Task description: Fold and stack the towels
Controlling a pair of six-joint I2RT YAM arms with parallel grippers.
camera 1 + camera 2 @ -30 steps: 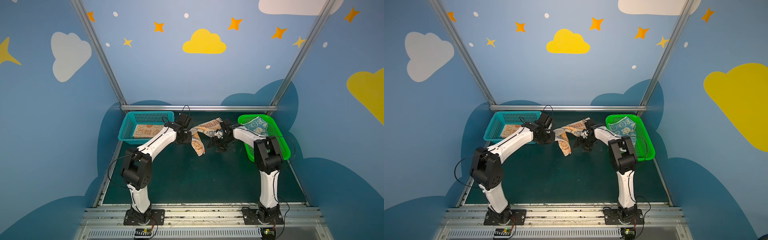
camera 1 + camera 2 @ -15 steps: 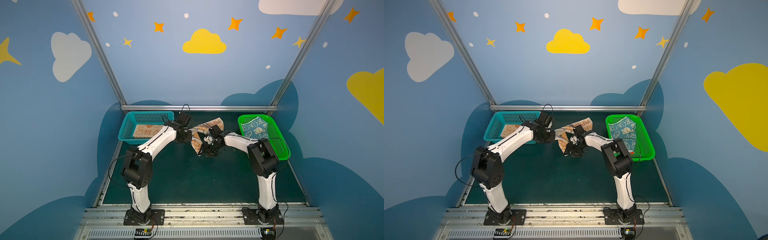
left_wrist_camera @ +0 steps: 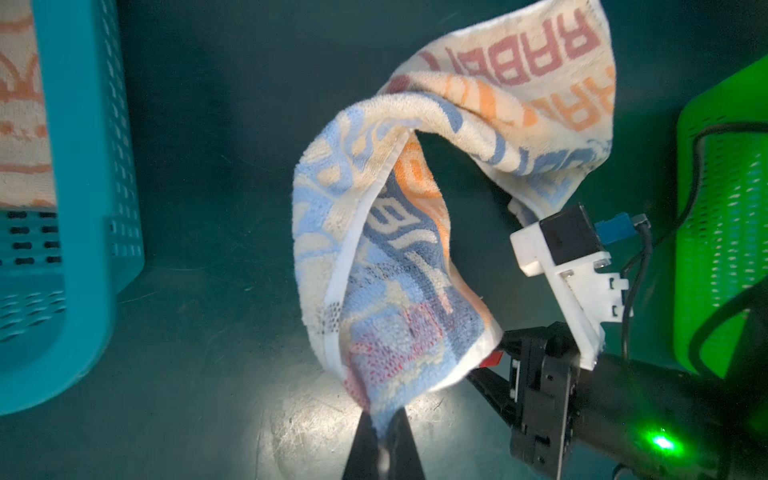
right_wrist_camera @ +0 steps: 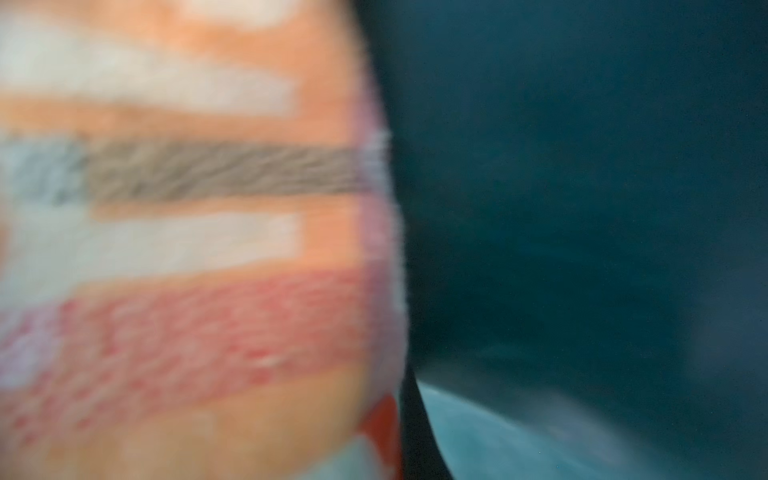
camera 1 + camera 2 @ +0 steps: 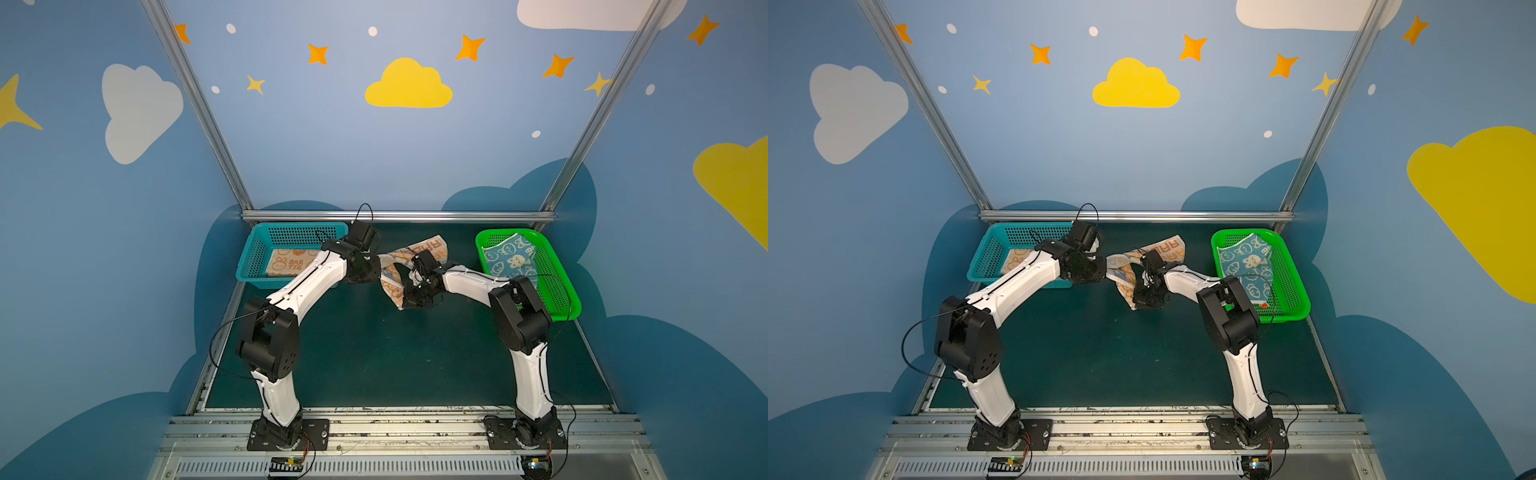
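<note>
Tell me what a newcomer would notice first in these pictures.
A striped towel, twisted, is gripped at the back centre by the left fingers and the right fingers. An orange towel lies in the teal basket, back left; a blue towel in the green basket, back right.

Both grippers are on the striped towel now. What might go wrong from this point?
1. The striped towel hangs twisted between the left gripper and the right gripper; pulling them apart may leave it rolled rather than flat.
2. The left gripper pinches only the tip of a corner, so the cloth may slip out under tension.
3. The right arm's cable loops over the green basket and might snag its rim.
</note>
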